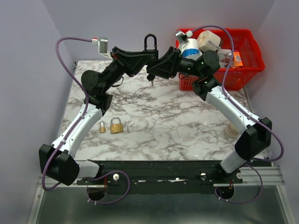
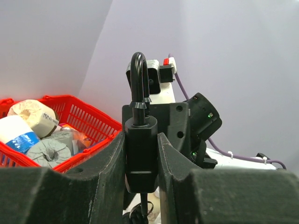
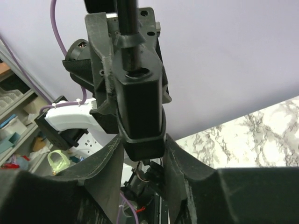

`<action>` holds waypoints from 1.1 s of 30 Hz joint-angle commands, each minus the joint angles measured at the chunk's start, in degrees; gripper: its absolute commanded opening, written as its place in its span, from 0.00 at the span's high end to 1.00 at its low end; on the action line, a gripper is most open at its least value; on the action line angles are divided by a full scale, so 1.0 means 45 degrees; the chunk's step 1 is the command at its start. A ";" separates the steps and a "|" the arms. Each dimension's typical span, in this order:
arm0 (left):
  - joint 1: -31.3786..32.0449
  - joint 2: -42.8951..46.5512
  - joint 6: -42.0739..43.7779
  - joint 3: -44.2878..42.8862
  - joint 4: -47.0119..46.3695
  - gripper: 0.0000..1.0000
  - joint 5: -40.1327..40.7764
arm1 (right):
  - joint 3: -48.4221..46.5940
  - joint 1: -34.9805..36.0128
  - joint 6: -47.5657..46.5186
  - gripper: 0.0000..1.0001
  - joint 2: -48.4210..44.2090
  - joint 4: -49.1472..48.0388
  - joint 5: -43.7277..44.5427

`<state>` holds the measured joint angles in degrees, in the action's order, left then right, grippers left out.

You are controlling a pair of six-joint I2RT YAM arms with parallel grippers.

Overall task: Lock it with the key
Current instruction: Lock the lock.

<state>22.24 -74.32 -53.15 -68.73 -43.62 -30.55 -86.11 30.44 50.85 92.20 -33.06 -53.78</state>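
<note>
A black padlock (image 1: 150,46) is held upright in the air at the back of the table, with my left gripper (image 1: 145,55) shut on its body (image 2: 141,154). Its shackle (image 2: 138,79) stands raised, and one hole in the top of the body (image 3: 140,72) shows empty. The key (image 1: 151,80) sticks in the padlock's underside, with the rest of the bunch (image 3: 154,170) dangling on its ring. My right gripper (image 1: 156,69) comes in from the right. Its fingers (image 3: 110,158) stand apart on either side of the padlock's lower end, with the key in the gap and not pinched.
Two brass padlocks, one larger (image 1: 116,126) and one smaller (image 1: 102,126), lie on the marble table (image 1: 177,121) at the front left. A red basket (image 1: 247,46) holding rolls and packets stands at the back right, just behind the right arm; its rim (image 2: 79,112) shows right of the padlock.
</note>
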 commanded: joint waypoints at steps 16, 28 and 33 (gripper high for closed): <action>-0.0118 0.0520 -0.0241 0.0234 -0.1987 1.00 -0.1298 | -0.0357 0.0072 -0.3839 0.33 -0.0979 0.2093 -0.0686; -0.0098 0.0716 -0.0358 0.0566 -0.2065 1.00 -0.1825 | -0.1061 0.0072 -0.3858 0.43 -0.0509 0.2502 -0.0900; -0.0059 0.0716 -0.0358 0.0566 -0.2105 1.00 -0.1826 | -0.1041 0.0092 -0.4112 0.62 -0.0451 0.2795 -0.1096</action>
<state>21.78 -73.36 -54.52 -65.73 -46.37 -39.51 -89.23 30.41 34.26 89.23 -22.00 -56.62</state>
